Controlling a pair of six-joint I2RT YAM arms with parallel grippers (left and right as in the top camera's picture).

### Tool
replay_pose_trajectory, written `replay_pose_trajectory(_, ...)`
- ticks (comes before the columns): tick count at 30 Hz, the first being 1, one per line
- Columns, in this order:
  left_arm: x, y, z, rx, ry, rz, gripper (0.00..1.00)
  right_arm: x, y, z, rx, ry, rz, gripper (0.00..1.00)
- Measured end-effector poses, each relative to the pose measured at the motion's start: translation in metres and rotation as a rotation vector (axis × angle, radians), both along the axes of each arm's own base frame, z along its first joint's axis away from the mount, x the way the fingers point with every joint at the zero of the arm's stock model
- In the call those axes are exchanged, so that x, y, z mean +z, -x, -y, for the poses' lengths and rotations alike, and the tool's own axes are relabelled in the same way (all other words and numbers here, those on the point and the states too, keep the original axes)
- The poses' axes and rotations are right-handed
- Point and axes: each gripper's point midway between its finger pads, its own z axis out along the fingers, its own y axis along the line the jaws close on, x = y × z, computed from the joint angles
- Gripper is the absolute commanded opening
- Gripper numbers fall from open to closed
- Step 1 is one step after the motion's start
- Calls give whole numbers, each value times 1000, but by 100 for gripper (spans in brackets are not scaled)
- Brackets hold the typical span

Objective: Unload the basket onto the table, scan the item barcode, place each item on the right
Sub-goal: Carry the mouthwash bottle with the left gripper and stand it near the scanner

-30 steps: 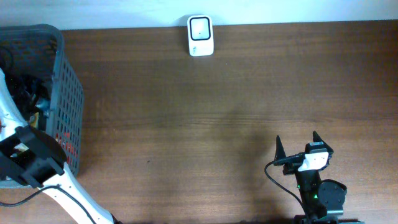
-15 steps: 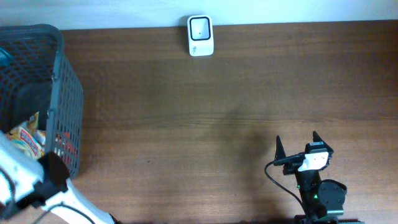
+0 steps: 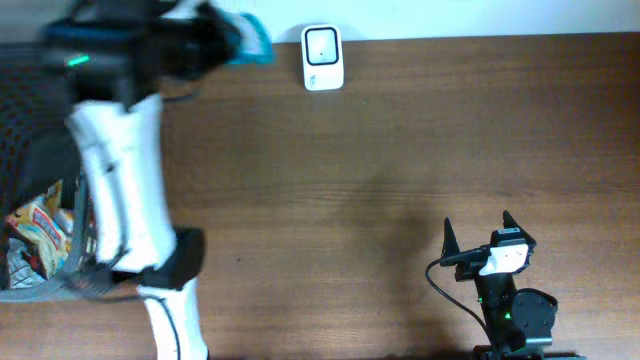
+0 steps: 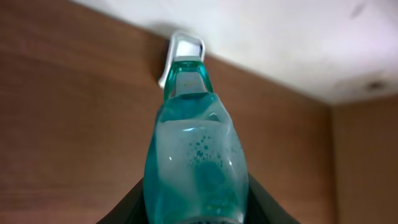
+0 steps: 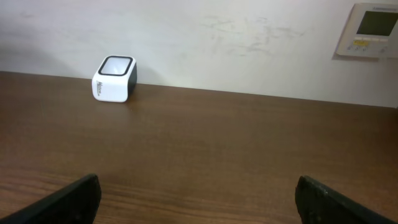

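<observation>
Surface: a dark brown wood-grain table, bare across its centre. Along the 12 o'clock edge it met a white wall, lightly scuffed. A pale control panel was mounted on that wall at the far right of the right wrist view.

The scanner, a small white unit with a pale, dark-framed window, stood at 12 o'clock on the table, against the wall.

The bottle, translucent teal with liquid and bubbles inside, was held off the table at about 11 o'clock, near the scanner and to its left, not touching it. In the left wrist view its neck pointed at the scanner. No barcode could be made out.

The left gripper was blurred overhead. The wrist view showed its dark fingers clamped on either side of the bottle's body.

The right gripper sat at 5 o'clock, well apart from the scanner, its fingers spread wide with nothing between them.

A grey mesh basket stood at 8 o'clock, partly hidden by the left arm, with colourful packets inside.
</observation>
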Motion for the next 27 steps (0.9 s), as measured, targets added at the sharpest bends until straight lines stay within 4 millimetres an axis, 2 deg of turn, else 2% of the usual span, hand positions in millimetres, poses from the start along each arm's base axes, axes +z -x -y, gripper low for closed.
replay_pose_trajectory(2, -42, -15, 44, -69, -55, -66, 30, 0, 0, 0, 0, 0, 0, 98)
replay_pose_trajectory(3, -58, -22, 58, -87, -81, -83, 30, 0, 0, 0, 0, 0, 0, 98)
replay_pose_trajectory(6, -129, -38, 108, -144, -201, -157, 31, 0, 0, 0, 0, 0, 0, 98)
replay_pose_trajectory(9, -183, -40, 138, -196, -267, -227, 32, 0, 0, 0, 0, 0, 0, 98)
replay_pose_trajectory(12, -230, -29, 168, -257, -319, -293, 33, 0, 0, 0, 0, 0, 0, 98)
replay_pose_trajectory(13, -239, -25, 176, -275, -328, -307, 33, 0, 0, 0, 0, 0, 0, 98)
replay_pose_trajectory(15, -245, -19, 186, -297, -336, -311, 33, 0, 0, 0, 0, 0, 0, 98)
replay_pose_trajectory(19, -241, -18, 208, -325, -323, -261, 33, 0, 0, 0, 0, -1, 0, 98)
replay_pose_trajectory(25, -247, 0, 234, -366, -330, -264, 38, 0, 0, 0, 0, 0, 0, 98)
replay_pose_trajectory(26, -253, 5, 239, -372, -335, -277, 42, 0, 0, 0, 0, 0, 0, 98)
replay_pose_trajectory(27, -260, 10, 244, -375, -340, -297, 50, 0, 0, 0, 0, 0, 0, 98)
